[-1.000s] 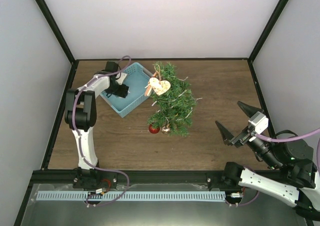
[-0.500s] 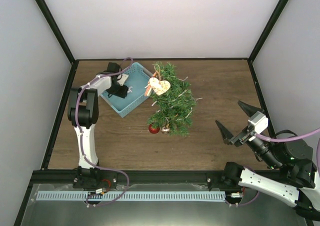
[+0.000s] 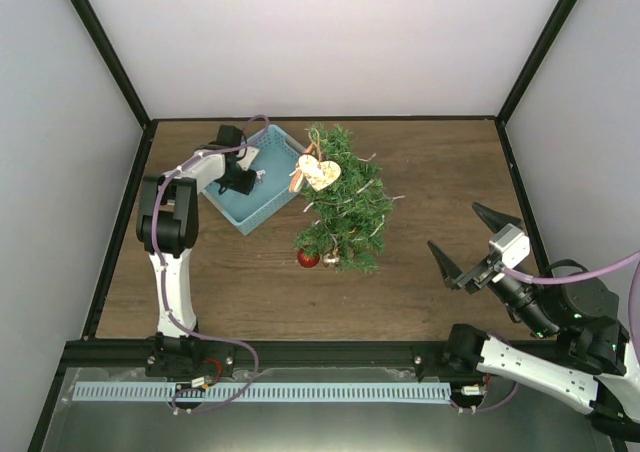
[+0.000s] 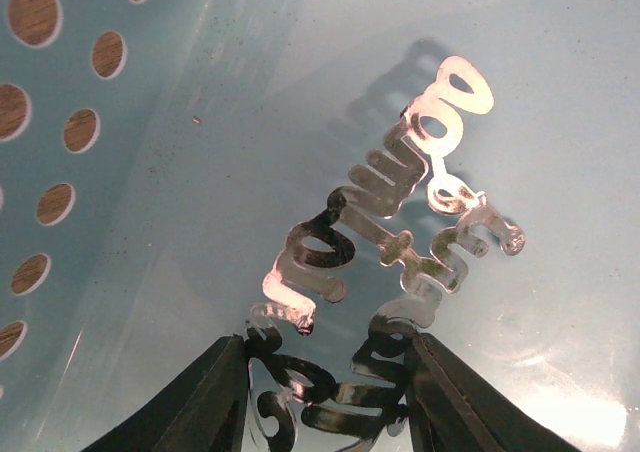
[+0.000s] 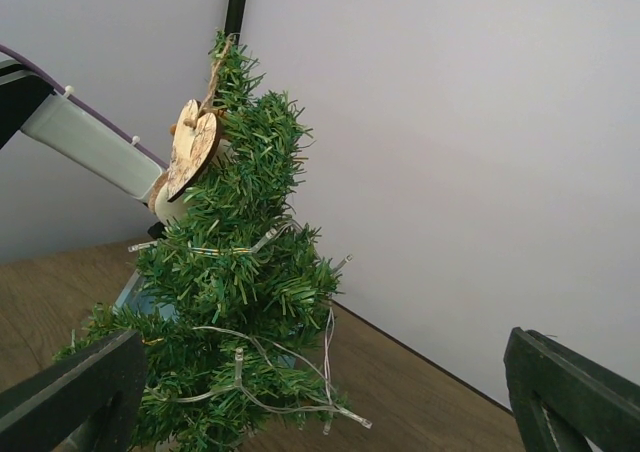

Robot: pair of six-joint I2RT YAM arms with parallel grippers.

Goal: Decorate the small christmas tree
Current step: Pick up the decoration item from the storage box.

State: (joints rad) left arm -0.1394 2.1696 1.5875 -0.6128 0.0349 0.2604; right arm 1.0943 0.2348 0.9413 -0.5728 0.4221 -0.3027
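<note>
1. The tree (image 3: 340,207) stands near the middle of the table (image 3: 430,162). It is upright and in the same spot as a second ago.
2. A wooden heart (image 3: 320,174) hangs near the tree's top, at 11 o'clock in the top view. A red ball (image 3: 308,259) sits at its foot, at 7 o'clock. A thin light string (image 5: 300,362) trails through the branches. None of these has shifted.
3. The basket (image 3: 262,212) lies just beside the tree at 10 o'clock, unmoved.
4. A silver script ornament (image 4: 400,222) lies flat on the basket floor.
5. The left gripper (image 4: 330,397) is down inside the basket. Its jaws stand about half closed, narrower than a second ago, one on each side of the ornament's near end. The fingers (image 4: 215,397) sit right at the ornament's edges. I cannot tell whether they already pinch it.
6. The right gripper (image 3: 453,225) hovers at 4 o'clock, well apart from the tree. Its jaws are spread as wide as before and hold nothing. It has drifted very slightly toward 9 o'clock.
</note>
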